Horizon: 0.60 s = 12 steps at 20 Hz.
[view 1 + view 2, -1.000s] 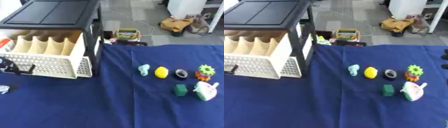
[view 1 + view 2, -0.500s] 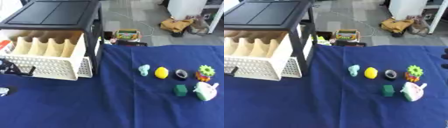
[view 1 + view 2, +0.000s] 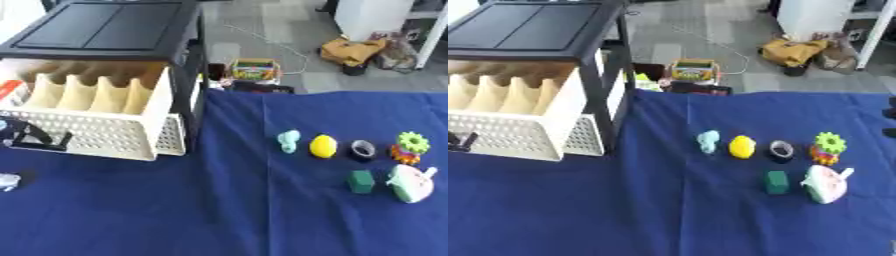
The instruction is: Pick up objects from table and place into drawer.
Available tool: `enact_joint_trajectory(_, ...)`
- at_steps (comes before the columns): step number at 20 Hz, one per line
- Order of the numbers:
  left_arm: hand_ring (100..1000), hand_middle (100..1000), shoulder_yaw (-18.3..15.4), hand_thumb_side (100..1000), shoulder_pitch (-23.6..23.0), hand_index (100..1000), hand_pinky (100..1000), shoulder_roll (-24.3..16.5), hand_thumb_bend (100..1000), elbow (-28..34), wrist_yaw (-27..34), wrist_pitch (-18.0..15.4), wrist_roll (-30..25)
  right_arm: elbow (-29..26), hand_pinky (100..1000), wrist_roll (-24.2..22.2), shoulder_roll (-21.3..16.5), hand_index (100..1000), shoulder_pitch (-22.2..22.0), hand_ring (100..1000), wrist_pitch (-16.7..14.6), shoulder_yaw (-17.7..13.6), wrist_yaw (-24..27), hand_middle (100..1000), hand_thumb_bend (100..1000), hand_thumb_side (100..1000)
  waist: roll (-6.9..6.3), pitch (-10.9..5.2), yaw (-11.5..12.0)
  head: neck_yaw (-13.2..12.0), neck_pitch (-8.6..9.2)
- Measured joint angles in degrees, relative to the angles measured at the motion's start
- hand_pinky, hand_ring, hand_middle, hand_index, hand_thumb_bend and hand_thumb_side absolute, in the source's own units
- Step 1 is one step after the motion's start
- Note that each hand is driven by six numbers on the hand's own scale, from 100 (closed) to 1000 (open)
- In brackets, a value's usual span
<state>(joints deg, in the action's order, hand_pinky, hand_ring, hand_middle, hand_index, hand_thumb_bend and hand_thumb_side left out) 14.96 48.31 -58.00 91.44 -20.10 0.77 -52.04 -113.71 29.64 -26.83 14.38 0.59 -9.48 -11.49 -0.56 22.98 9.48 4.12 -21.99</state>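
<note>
Nearest, at 4 o'clock on the blue cloth-covered table (image 3: 219, 210): a white and pale green rounded object (image 3: 411, 183) lying on its side, with a dark green block (image 3: 360, 181) just beside it toward 9 o'clock. One row farther, running from centre toward 3 o'clock: a pale teal figure (image 3: 288, 141), a yellow lemon-shaped object (image 3: 323, 146), a dark ring like a tape roll (image 3: 362, 148), then a green gear-like piece (image 3: 412, 142) sitting on something orange. All well apart from the drawer, none touched.

At 9 o'clock, at the edge of the left eye view: left hand (image 3: 24, 137), black, dark fingers against the perforated front of the pulled-out white drawer (image 3: 96, 131); whether curled round anything, cannot tell. A small pale grey object (image 3: 7, 181) lower, at 8 o'clock, cut by the edge.

Inside the drawer: cream dividers (image 3: 92, 95) standing in a row, a red and white item (image 3: 10, 93) at the far left. Above, at 11 o'clock: black cabinet top (image 3: 105, 27).

At 3 o'clock in the right eye view: dark tips of the right hand (image 3: 889, 122), too little shown to judge the fingers.

Farthest, at 12 o'clock, on the floor beyond the table: a colourful box (image 3: 255, 69); toward 1 o'clock, a tan bag (image 3: 354, 50).
</note>
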Motion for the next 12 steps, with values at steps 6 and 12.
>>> enact_joint_trajectory(6, 100, 100, -1.09, 566, -0.06, 934, 100, -0.4, 238, 1.9, 1.27, 0.39, 0.06, 0.0, 631, 0.01, 0.32, 737, -0.1, 742, 0.01, 0.0, 0.0, 595, 100, 952, 0.01, -0.1, 0.07, 0.0, -0.01)
enact_joint_trajectory(12, 100, 100, -3.66, 548, -0.06, 876, 100, -0.5, 177, 4.94, 3.01, 0.89, 0.05, 0.0, 630, 0.12, 0.33, 737, -0.27, 742, -0.02, -0.03, 0.0, 595, 100, 952, 0.16, -0.37, 0.1, 0.1, -0.04)
